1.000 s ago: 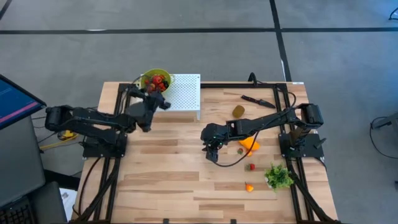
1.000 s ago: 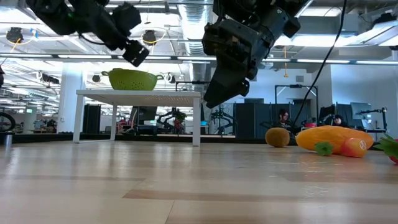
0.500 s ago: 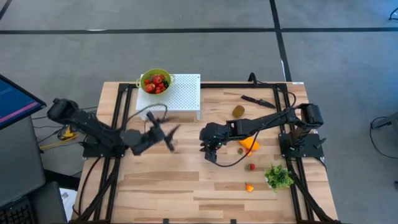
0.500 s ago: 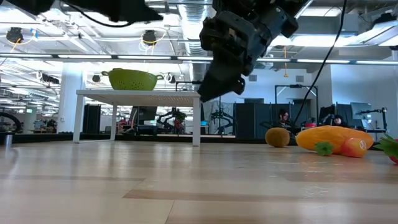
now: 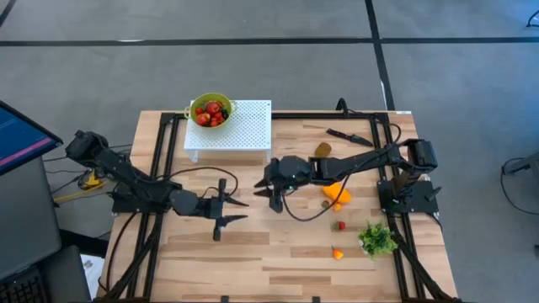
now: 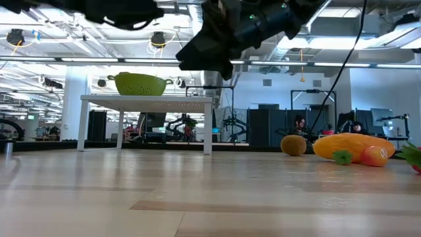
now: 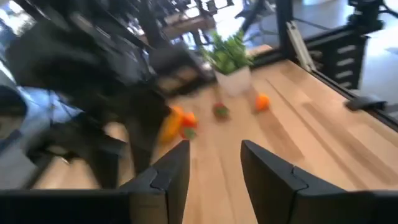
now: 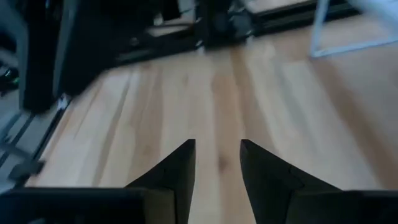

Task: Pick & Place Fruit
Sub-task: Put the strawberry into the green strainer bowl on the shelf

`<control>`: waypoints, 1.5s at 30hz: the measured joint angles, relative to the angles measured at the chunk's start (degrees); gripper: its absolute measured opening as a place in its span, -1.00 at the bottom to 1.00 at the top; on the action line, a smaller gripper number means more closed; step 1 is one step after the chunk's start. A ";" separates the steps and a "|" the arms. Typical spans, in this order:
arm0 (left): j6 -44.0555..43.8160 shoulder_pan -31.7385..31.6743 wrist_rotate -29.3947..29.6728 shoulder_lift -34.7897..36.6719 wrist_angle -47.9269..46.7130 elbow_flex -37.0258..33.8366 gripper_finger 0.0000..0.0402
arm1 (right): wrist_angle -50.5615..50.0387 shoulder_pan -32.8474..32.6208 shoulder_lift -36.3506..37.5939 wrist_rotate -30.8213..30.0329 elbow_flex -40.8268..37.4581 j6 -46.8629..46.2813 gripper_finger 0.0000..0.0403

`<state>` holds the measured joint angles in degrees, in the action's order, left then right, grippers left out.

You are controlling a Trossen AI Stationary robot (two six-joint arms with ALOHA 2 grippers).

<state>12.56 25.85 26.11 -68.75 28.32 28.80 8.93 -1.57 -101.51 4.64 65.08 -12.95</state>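
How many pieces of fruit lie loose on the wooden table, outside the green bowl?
6: kiwi near knife, big orange fruit under right arm, green-topped strawberry and small orange-red fruit beside that big one, red berry, small orange piece beside leafy bunch. More may be hidden.

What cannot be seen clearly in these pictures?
- Colander: the fruit inside are too small to count in the high view; its wall hides them in the low view.
- Knife: thin and tiny in the high view.
- Left wrist view: blurred, so the small fruit are only blobs.

Grey tiled floor [image 5: 253, 67], ceiling strip lights [image 6: 131, 60], distant desks, dark monitor [image 5: 21, 135]
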 joint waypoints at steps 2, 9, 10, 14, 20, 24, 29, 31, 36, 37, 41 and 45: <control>-2.43 -0.59 -3.00 0.02 -0.14 -1.72 -0.32 | 0.75 1.16 0.00 -0.08 0.05 -0.14 -0.41; -9.06 -4.06 -12.90 0.00 6.23 -10.89 -0.37 | -21.43 4.16 0.00 -0.21 5.00 -4.74 -0.45; -9.62 -4.47 -12.92 0.00 8.10 -12.03 -0.38 | -25.98 4.07 0.00 -0.22 6.07 -5.19 -0.47; -11.31 -6.30 -12.92 0.00 14.16 -15.37 -0.40 | -42.56 1.75 0.00 -3.00 8.95 -8.88 -0.56; -11.39 -8.60 -11.38 0.00 14.66 -15.79 -0.39 | -66.01 -5.01 0.01 -9.78 8.91 -18.82 -0.67; -11.38 -9.36 -9.42 0.02 15.52 -15.79 -0.40 | -70.60 -10.55 0.00 -12.31 6.67 -25.82 -0.67; -11.39 -9.51 -9.36 0.02 15.87 -15.76 -0.41 | -69.97 -13.83 0.00 -12.69 3.95 -30.03 -0.54; -11.39 -9.51 -9.36 0.02 15.99 -15.76 -0.41 | -69.42 -14.06 0.00 -12.81 3.57 -29.95 -0.44; -11.54 -9.49 -9.34 0.02 15.99 -15.76 -0.41 | -68.29 -14.54 0.02 -14.19 1.48 -20.46 -0.17; -11.54 -9.49 -9.32 0.02 15.99 -15.76 -0.41 | -68.28 -14.79 0.02 -14.87 0.46 -17.80 -0.14; -11.54 -9.49 -9.10 0.02 15.99 -15.76 -0.41 | -68.04 -15.35 0.00 -17.65 -2.86 -10.89 -0.06; -11.54 -9.49 -9.12 0.02 15.99 -15.76 -0.41 | -66.52 -14.79 0.00 -19.09 -4.61 -9.52 -0.05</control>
<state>1.02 16.36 16.99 -68.73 44.31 13.04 -57.59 -16.36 -101.51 -14.45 60.47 -22.47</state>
